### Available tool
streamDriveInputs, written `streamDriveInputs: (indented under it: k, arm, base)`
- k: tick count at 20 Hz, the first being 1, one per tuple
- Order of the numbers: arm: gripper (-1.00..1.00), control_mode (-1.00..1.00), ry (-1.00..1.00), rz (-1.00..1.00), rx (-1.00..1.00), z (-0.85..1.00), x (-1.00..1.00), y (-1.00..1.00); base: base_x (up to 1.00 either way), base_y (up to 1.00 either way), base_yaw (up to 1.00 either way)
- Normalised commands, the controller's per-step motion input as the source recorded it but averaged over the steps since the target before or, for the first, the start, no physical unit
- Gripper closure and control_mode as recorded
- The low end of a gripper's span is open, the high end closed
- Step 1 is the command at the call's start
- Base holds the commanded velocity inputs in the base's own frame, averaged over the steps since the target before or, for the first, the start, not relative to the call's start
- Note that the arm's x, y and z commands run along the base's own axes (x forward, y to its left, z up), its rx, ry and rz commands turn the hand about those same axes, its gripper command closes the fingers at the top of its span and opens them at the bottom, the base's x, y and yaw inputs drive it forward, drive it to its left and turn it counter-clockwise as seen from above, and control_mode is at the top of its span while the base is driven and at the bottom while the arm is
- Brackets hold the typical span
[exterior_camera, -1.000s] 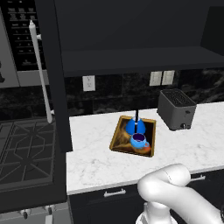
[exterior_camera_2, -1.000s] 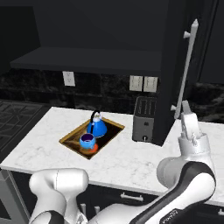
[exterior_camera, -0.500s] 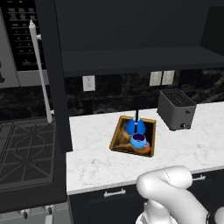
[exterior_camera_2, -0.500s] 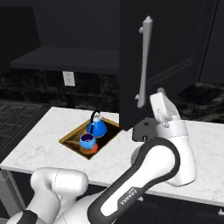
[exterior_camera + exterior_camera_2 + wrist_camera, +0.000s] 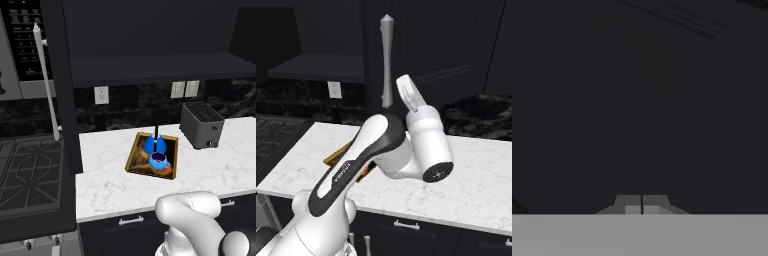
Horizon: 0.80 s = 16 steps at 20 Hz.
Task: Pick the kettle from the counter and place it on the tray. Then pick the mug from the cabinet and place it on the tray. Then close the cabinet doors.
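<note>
The golden-brown tray (image 5: 134, 161) lies on the white counter (image 5: 115, 182), with the blue cone-shaped kettle (image 5: 155, 144) and the small blue mug (image 5: 159, 160) standing inside it. In the right base view my arm hides most of the tray (image 5: 336, 154). My gripper (image 5: 402, 81) points upward with its jaws shut and empty, right at the near-black right cabinet door (image 5: 431, 45), beside its grey bar handle (image 5: 386, 60). The hand view has my fingertips (image 5: 631, 204) pressed together in front of a dark flat panel. The left cabinet door (image 5: 64, 95) stands open, its handle (image 5: 45, 85) facing me.
A grey toaster (image 5: 201, 125) sits on the counter right of the tray. The stove (image 5: 30, 175) lies to the left, below a microwave (image 5: 25, 45). The cabinet shelf (image 5: 150, 65) hangs above the tray. Dark drawers (image 5: 421, 230) run under the counter edge.
In the right base view the right cabinet door and its handle have swung leftward, and my arm and shut gripper have followed it left. In the left base view my arm has moved, while the things on the counter are unchanged.
</note>
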Motion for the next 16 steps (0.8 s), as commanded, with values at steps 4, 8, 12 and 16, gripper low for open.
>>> streamDriveInputs:
  k: [4, 8, 12, 16]
  arm:
    - [1.0, -1.0, 0.34, 0.02, -0.02, -0.01, 0.64, 0.67]
    - [1.0, -1.0, 0.1, 0.0, 0.0, -0.1, 0.9, 0.74]
    - [1.0, -1.0, -0.02, 0.0, 0.06, -0.09, 0.75, 0.71]
    - [1.0, -1.0, 0.0, -0.03, 0.03, 0.0, 0.76, 0.81]
  base:
    - [0.0, 0.0, 0.0]
    - [0.0, 0.0, 0.0]
    - [0.0, 0.0, 0.0]
    - [0.0, 0.0, 0.0]
